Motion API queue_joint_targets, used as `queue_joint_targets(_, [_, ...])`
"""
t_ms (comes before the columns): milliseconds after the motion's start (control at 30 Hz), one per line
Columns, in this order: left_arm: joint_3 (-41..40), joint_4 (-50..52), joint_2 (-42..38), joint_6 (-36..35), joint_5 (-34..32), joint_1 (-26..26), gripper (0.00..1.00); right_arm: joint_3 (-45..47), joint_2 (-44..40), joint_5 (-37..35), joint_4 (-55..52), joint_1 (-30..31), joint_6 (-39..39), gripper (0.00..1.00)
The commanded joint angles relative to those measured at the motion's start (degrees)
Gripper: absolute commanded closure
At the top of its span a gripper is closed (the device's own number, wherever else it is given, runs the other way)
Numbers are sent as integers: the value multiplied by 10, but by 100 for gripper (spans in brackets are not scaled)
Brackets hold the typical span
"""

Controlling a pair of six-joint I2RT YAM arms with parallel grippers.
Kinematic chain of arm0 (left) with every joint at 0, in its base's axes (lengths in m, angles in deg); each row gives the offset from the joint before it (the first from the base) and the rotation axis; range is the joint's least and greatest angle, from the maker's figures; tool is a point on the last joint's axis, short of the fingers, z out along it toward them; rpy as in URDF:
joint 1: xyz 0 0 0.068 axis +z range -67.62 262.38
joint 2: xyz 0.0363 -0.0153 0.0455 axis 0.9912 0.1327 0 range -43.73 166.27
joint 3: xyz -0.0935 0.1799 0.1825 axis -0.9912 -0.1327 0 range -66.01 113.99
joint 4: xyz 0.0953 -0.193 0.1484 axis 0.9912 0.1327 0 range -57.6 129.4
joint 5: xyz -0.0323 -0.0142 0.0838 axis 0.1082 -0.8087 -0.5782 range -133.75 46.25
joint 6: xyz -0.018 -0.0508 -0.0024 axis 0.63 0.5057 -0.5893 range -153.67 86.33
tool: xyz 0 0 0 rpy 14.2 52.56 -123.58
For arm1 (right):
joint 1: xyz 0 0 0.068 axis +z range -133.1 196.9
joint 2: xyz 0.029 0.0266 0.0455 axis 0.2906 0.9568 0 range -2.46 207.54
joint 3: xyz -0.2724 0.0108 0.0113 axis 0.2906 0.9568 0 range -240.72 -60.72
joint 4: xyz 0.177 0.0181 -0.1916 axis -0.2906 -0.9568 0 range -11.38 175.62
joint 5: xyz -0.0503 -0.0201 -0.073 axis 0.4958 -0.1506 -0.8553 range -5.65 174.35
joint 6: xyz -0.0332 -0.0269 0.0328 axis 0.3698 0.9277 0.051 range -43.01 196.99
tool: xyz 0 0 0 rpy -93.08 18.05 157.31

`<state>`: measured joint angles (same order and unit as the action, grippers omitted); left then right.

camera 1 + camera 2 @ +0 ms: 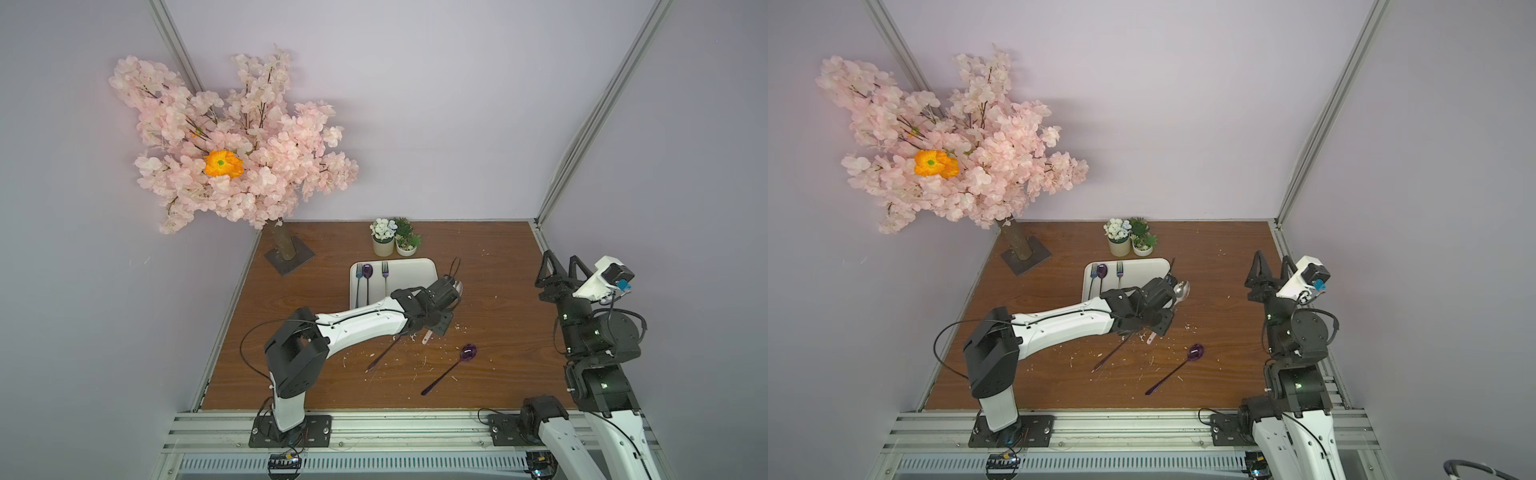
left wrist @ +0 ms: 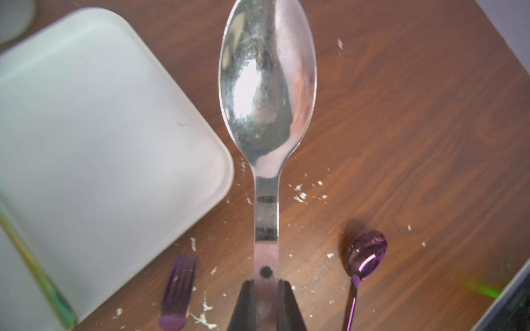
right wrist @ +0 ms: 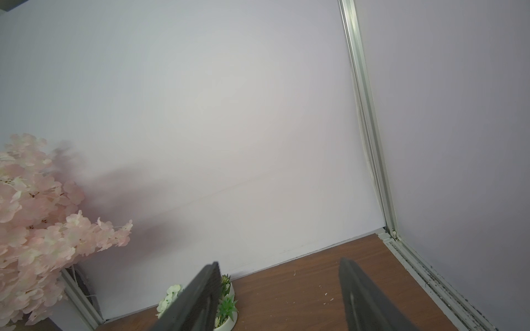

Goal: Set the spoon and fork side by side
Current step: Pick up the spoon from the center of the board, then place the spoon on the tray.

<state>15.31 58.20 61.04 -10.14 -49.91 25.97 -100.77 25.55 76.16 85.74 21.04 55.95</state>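
Observation:
A silver spoon (image 2: 267,86) with a pinkish handle is clamped in my left gripper (image 2: 266,282), whose jaws are shut on the handle. In both top views it hangs above the table just right of the white tray (image 1: 411,274), bowl (image 1: 457,286) (image 1: 1182,289) pointing away. On the wood below lie a purple fork (image 2: 179,283) (image 1: 384,353) and a purple spoon (image 2: 365,255) (image 1: 468,352), apart and both slanted. My right gripper (image 1: 559,266) (image 3: 279,266) is raised at the right edge, open and empty.
The tray holds a blue fork (image 1: 358,282), a purple spoon (image 1: 367,272) and another fork (image 1: 385,274). Two small plant pots (image 1: 392,241) stand behind it, and a pink blossom tree (image 1: 286,245) at the back left. White crumbs litter the table.

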Motion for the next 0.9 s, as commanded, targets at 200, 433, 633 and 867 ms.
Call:
queue_joint_targets(200, [16,40,29,158,-23,133,100,7,-15,19,6,-1,-13,30])
queue_joint_targets(433, [31,46,67,169,-24,168,100,15,-36,15,8,0,-11,30])
queue_joint_targets(633, [80,65,104,157,-28,179,100,19,-50,9,7,0,-8,30])
queue_joint_targets(867, [98,71,131,164,-30,191,100,21,-59,4,6,1,-4,30])
